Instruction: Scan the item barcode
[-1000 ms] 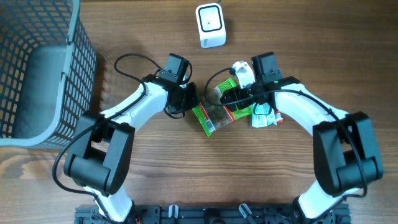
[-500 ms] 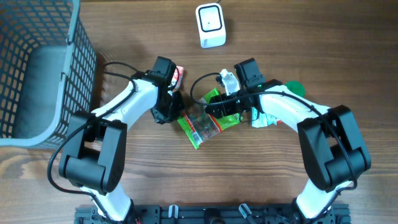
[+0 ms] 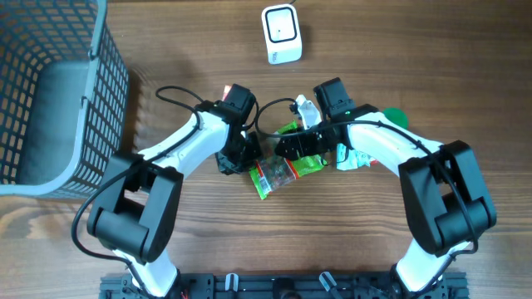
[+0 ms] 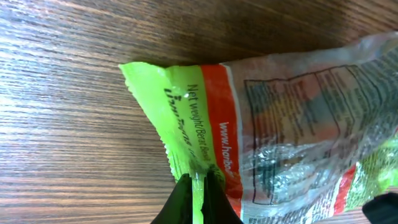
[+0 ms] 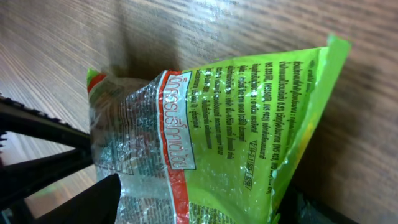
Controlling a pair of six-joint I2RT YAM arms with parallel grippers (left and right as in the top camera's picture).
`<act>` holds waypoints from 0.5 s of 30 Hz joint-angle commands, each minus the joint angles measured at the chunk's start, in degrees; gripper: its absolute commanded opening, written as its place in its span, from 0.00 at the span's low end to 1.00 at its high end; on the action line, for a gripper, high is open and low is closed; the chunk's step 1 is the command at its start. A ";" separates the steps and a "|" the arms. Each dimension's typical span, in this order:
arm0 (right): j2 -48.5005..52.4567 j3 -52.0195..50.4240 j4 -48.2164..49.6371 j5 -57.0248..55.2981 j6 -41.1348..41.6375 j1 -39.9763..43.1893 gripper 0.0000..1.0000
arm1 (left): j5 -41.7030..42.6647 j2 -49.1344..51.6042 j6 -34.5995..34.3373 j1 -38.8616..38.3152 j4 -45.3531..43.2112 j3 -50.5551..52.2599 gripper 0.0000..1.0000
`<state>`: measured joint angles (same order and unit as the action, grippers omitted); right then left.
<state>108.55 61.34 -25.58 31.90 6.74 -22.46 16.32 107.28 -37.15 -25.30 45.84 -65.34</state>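
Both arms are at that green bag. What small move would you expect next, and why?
Probably keep the bag low where it is, while the right gripper turns and folds its end. The left gripper is pinched shut on the bag's green edge. The bag sits well short of the scanner, and no barcode shows clearly in any view.

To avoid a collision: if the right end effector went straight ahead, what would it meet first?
The green packet, lying between the right end effector's fingers; behind it probably the wooden table, depth unclear.
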 commanded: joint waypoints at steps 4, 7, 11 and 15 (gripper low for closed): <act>1.84 -5.99 1.09 6.56 5.68 -0.09 0.68 | 0.07 2.80 -1.07 -0.48 -1.90 0.63 0.04; 1.84 -8.52 5.29 15.43 6.69 -0.28 0.57 | 0.07 2.80 -1.07 -0.48 -1.97 0.63 0.04; 1.84 -10.47 13.77 16.31 14.45 -2.86 0.44 | 0.07 2.80 -1.07 -0.48 -1.95 0.63 0.04; 1.81 -10.47 19.47 21.24 15.93 -3.50 0.56 | -1.44 2.80 -1.05 -0.48 -1.95 0.63 0.04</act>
<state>108.77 51.31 -8.80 46.52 20.86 -24.40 15.09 108.77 -37.26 -25.34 44.71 -65.21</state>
